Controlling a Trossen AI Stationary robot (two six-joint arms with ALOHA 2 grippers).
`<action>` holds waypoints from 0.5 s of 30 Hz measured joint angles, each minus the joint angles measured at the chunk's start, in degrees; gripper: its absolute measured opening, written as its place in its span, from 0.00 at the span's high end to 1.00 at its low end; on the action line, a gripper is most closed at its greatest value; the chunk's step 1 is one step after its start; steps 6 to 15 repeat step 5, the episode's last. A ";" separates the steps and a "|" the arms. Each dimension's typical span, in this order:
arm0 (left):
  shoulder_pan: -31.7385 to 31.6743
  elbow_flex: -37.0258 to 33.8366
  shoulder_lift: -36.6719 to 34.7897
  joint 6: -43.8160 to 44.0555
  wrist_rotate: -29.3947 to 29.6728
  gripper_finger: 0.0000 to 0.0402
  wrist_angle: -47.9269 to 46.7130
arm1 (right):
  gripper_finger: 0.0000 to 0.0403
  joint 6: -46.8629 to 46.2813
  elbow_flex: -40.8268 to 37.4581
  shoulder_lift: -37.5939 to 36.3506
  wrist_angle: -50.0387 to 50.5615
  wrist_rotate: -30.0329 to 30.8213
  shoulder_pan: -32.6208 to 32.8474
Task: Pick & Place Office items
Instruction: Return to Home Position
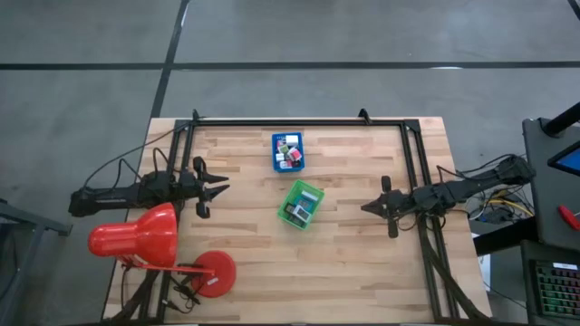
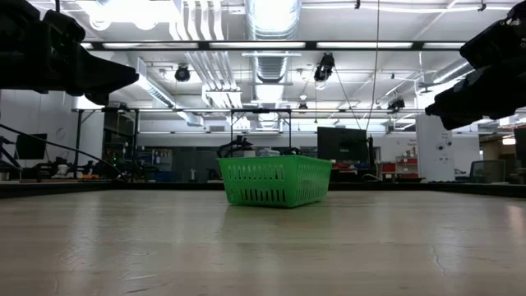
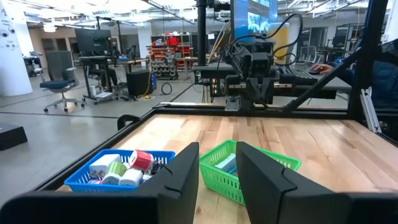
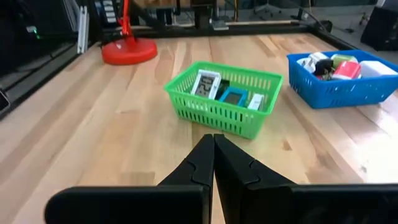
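My left jaws stand a little apart and hold nothing, over the left side of the worktop. My right jaws are pressed together, also empty, over its right side. Both hang clear of the wood, well apart from the two trays between them.

As I judge it, the job now is only to fold home. I should draw each arm back along its own side, staying high, and on the left mind the red desk lamp just beside that arm.

No loose piece shows on the bare wood, so the sorting looks finished. The office items lie in the trays. The blue tray holds a heap of white, red and green pieces. The green tray holds a white clock leaning upright, a teal piece and a small white piece.
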State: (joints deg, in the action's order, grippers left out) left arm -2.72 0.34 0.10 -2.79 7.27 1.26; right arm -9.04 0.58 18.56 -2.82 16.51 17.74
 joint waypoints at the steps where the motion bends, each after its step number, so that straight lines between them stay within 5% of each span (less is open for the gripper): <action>1: 0.00 0.00 0.00 0.00 0.02 0.72 0.00 | 0.98 0.00 0.00 0.43 -0.02 0.01 -0.02; 15: 0.00 0.00 0.00 0.00 0.02 0.72 0.02 | 0.98 -0.04 -0.04 1.08 -1.96 0.30 -0.02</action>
